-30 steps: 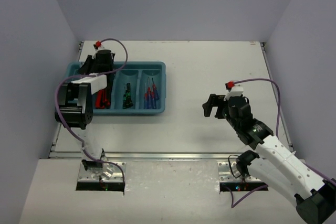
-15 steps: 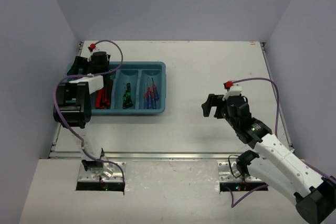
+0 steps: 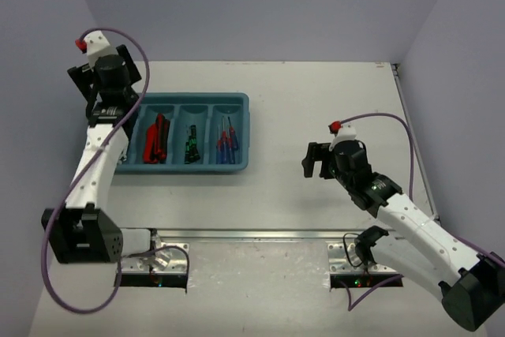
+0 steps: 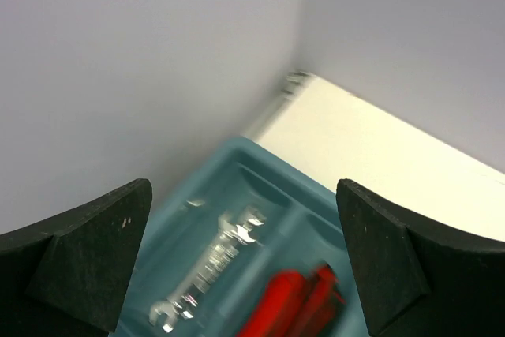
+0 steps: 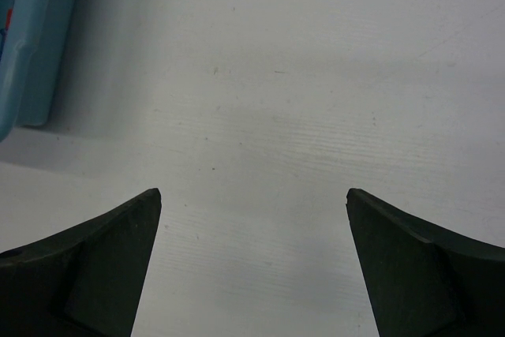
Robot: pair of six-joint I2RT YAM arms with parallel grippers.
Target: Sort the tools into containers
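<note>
The teal tray [image 3: 189, 100] with its side-by-side containers lies left of centre on the white table. Red-handled pliers [image 3: 155, 138], black-and-green screwdrivers [image 3: 191, 144] and blue/red screwdrivers [image 3: 226, 141] each lie in their own compartment. In the left wrist view, blurred silver wrenches [image 4: 207, 267] lie in the end compartment beside the pliers [image 4: 296, 305]. My left gripper [image 3: 110, 99] [image 4: 243, 189] hangs open and empty, high above the tray's far left corner. My right gripper [image 3: 315, 161] [image 5: 252, 192] is open and empty over bare table to the right of the tray [image 5: 31, 37].
Pale enclosure walls [image 3: 47, 53] stand close around the table, the left one right beside my left gripper. A purple cable [image 3: 379, 120] loops off the right wrist. The metal front edge [image 3: 252, 234] of the table runs just ahead of the arm bases.
My left gripper, shut low over the tray's left compartment a second ago, has opened and risen up and back towards the far left corner. The right arm shifted only slightly.
</note>
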